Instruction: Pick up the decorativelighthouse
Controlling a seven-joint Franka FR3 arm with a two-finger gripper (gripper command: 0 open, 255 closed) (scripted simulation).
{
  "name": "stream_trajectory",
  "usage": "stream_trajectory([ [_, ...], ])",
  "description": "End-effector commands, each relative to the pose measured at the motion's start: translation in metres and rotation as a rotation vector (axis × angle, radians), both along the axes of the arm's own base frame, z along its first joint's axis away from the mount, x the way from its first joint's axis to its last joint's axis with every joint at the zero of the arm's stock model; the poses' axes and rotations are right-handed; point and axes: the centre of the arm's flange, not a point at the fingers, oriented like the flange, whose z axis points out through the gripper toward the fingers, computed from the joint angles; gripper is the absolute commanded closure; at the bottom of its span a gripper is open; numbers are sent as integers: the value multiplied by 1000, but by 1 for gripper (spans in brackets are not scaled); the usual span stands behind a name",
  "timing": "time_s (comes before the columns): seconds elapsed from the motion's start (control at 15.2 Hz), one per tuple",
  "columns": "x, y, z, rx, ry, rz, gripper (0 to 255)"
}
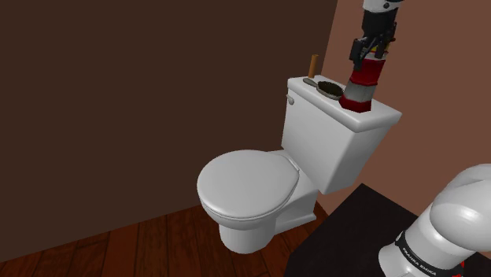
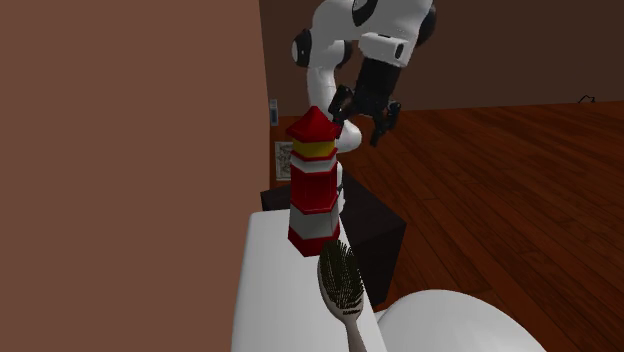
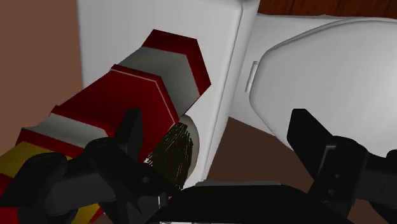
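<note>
Hairbrush (image 2: 342,285) lies at the second exterior frame's lower middle on the toilet tank lid (image 2: 265,300). Just behind it, mid-frame, the lighthouse (image 2: 313,185) stands upright. The hand (image 2: 364,115), released and empty, hangs upper right of its tip, off-axis.

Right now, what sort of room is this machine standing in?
Most likely a bathroom: a white toilet with its lid down, and a hairbrush beside a red-and-white lighthouse ornament on the tank.

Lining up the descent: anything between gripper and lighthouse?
Nothing. In the shoulder view the open gripper hangs right over the lighthouse; the hairbrush lies beside it.
</note>
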Motion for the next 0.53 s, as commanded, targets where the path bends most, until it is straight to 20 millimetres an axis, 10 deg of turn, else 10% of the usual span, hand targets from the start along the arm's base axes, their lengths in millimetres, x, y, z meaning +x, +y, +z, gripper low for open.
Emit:
stream_trajectory([
  [0.0,7,-14,16,-56,13,-10,0],
  [0.46,36,-45,73,-242,56,-44,0],
])
